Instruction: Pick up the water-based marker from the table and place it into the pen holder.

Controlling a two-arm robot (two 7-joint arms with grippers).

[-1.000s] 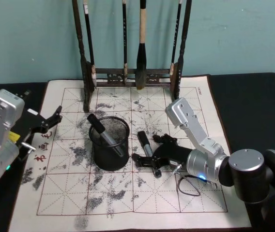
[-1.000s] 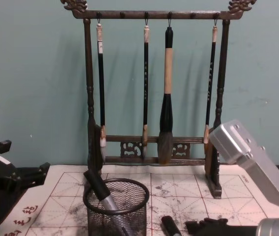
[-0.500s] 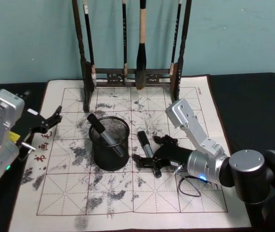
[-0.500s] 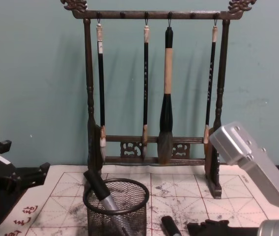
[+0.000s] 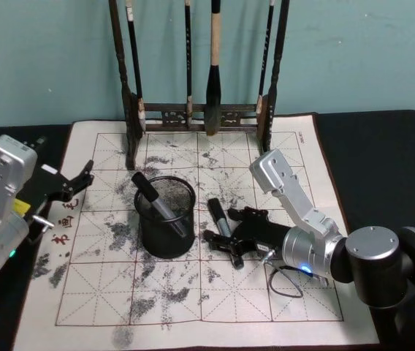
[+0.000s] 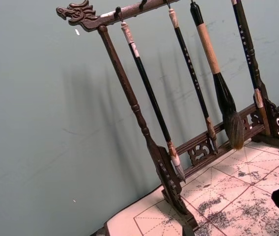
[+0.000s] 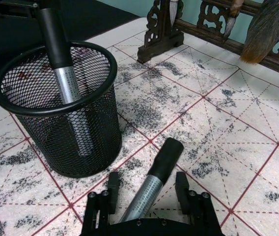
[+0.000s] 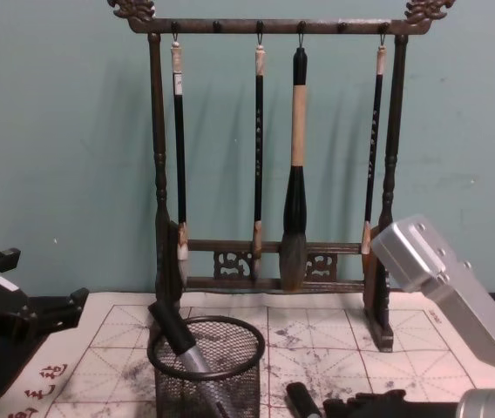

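A water-based marker (image 5: pixel 215 210) with a black cap and silver barrel lies on the ink-stained grid mat, just right of the pen holder (image 5: pixel 165 241), a black wire-mesh cup. My right gripper (image 5: pixel 231 235) is low over the marker and open. In the right wrist view the marker (image 7: pixel 154 172) lies between the two fingers (image 7: pixel 113 189), with a gap on each side. A second, similar marker (image 5: pixel 153 197) leans inside the holder (image 7: pixel 12 105). In the chest view the holder (image 8: pixel 208 379) stands left of the marker cap (image 8: pixel 300 399). My left gripper (image 5: pixel 67 186) is parked open at the mat's left edge.
A tall dark wooden brush rack (image 5: pixel 200 113) with several hanging brushes stands at the back of the mat, behind the holder. A thin black cable loop (image 5: pixel 284 281) lies by my right wrist. Black table surface borders the mat (image 5: pixel 266 307) on both sides.
My right gripper has begun to close around the marker. The marker, the holder and the left arm have not moved.
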